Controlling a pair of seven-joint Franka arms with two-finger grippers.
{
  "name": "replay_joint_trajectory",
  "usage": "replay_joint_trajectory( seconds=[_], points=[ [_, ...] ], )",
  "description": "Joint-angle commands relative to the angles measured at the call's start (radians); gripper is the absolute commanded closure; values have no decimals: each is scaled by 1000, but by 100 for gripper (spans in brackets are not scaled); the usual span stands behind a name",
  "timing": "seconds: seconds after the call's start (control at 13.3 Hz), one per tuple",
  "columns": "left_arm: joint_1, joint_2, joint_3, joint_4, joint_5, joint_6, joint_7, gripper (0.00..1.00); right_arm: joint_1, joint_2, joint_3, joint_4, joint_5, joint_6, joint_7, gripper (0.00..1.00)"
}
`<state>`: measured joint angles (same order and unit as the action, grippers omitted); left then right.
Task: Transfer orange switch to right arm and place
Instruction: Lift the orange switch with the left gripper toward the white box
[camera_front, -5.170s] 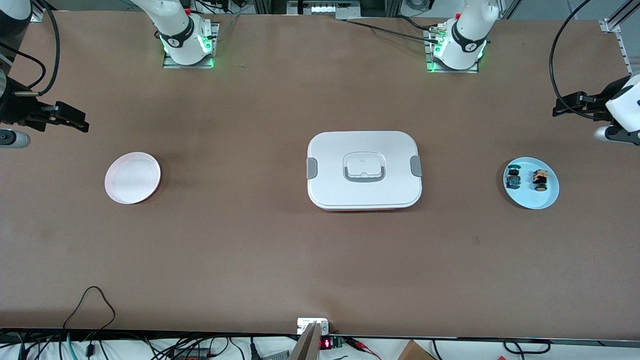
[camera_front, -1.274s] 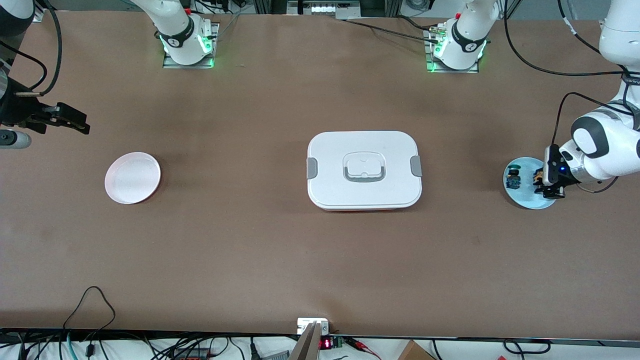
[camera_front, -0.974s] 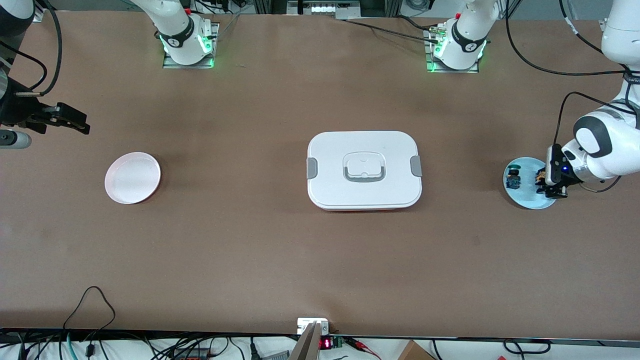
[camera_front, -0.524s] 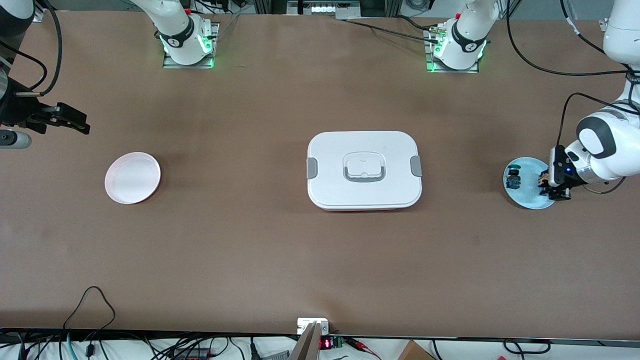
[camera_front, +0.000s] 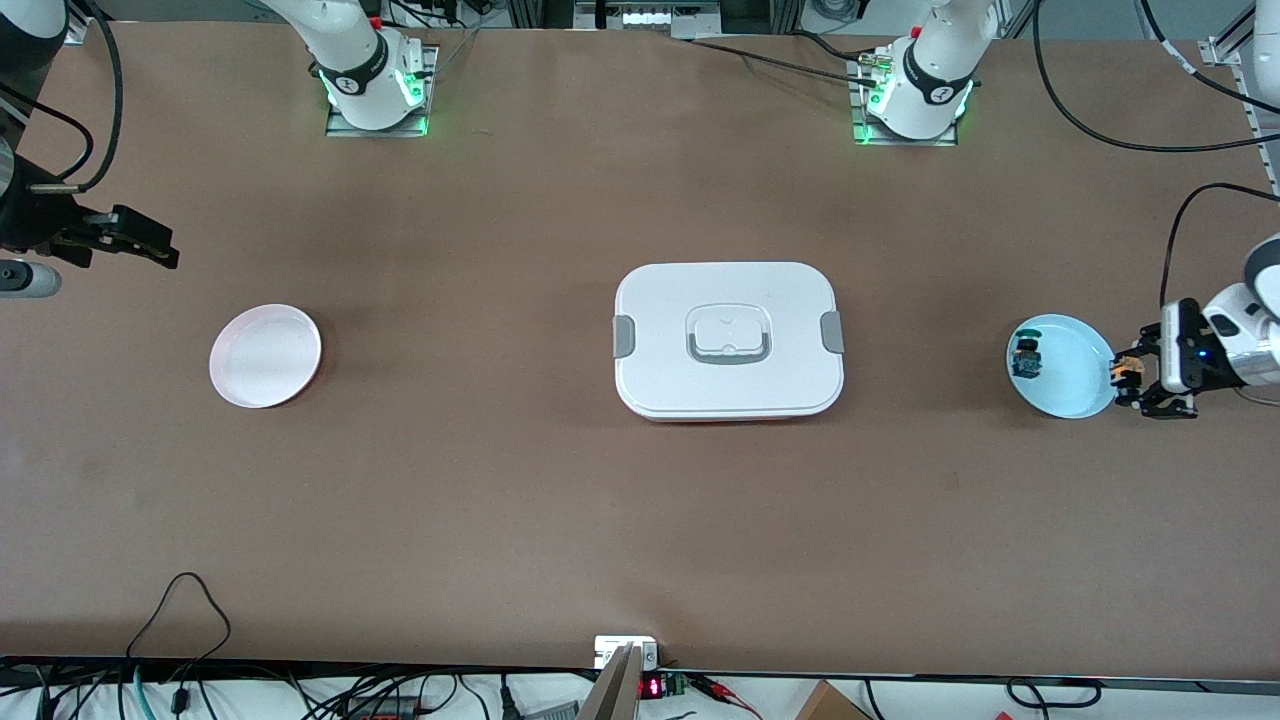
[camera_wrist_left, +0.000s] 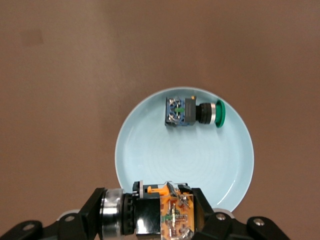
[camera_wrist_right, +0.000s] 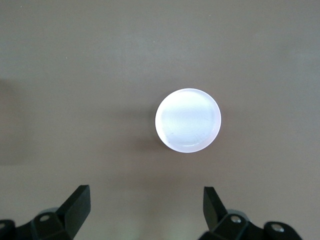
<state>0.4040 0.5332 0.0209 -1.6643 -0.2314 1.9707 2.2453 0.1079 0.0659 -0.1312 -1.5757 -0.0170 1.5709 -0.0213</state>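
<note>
The orange switch (camera_front: 1124, 371) is off the table, and my left gripper (camera_front: 1132, 377) is shut on it just over the rim of the light blue plate (camera_front: 1070, 385) at the left arm's end. In the left wrist view the orange switch (camera_wrist_left: 167, 212) lies sideways between the black fingers (camera_wrist_left: 212, 215) of my left gripper (camera_wrist_left: 155, 216), with its orange body and black collar showing. My right gripper (camera_front: 140, 243) hangs open and holds nothing at the right arm's end, above the table beside the white plate (camera_front: 265, 356). In the right wrist view my right gripper (camera_wrist_right: 146, 206) is short of the white plate (camera_wrist_right: 188, 120).
A blue-green switch (camera_front: 1025, 357) lies on the blue plate (camera_wrist_left: 200, 160), and the left wrist view shows this blue-green switch (camera_wrist_left: 192, 111) on its side. A white lidded box (camera_front: 728, 340) sits mid-table between the two plates. Cables (camera_front: 180, 620) run along the table's front edge.
My left gripper has lifted the orange switch off the blue plate and drawn it out over the plate's rim toward the left arm's end. The right arm has not moved.
</note>
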Motion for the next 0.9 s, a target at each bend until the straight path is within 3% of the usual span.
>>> replay_joint_trajectory(
  seconds=[0.0,0.52,0.82],
  points=[
    [7,40,-10,96,-87,-139,-38,100,-2,-1,-7,14,2,-14,0,0],
    [-48,73,-21,126,-431,-519,-105,100,-7,2,-5,26,23,-14,-17,0],
    [-47,123,-157,117,-604,-602,-81,100,-7,3,-5,26,25,-14,-16,0]
  ],
)
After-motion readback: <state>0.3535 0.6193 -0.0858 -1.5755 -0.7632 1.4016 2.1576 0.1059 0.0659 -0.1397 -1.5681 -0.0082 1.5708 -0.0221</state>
